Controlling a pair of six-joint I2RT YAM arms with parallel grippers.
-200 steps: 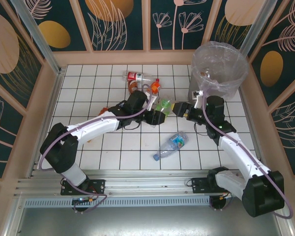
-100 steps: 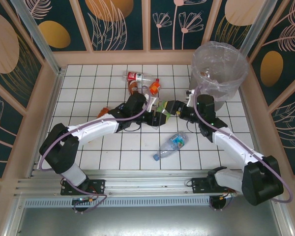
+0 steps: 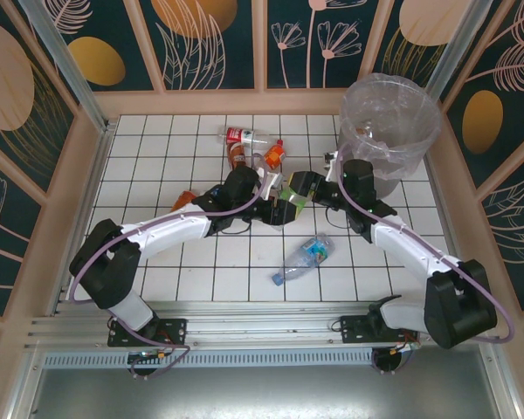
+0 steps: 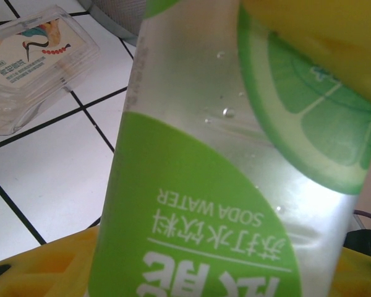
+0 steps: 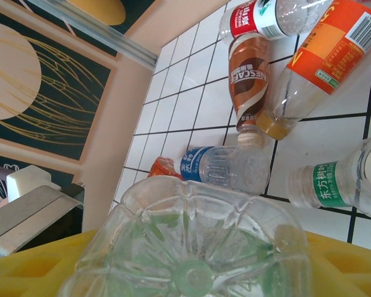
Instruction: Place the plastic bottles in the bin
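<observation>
- Plastic bottles (image 3: 244, 136) lie clustered at the far middle of the white tiled surface (image 3: 148, 166). A blue-label bottle (image 3: 304, 259) lies apart from them, nearer the arm bases.
- A green-label bottle (image 3: 290, 194) sits between the two tools, near the bin (image 3: 417, 144), which stands at the far right corner.
- The left tool (image 3: 278, 208) is pinching the green-label bottle by its body.
- The right tool (image 3: 307, 185) has its yellow fingers either side of that bottle's bottom end. I cannot tell whether they press on it.
</observation>
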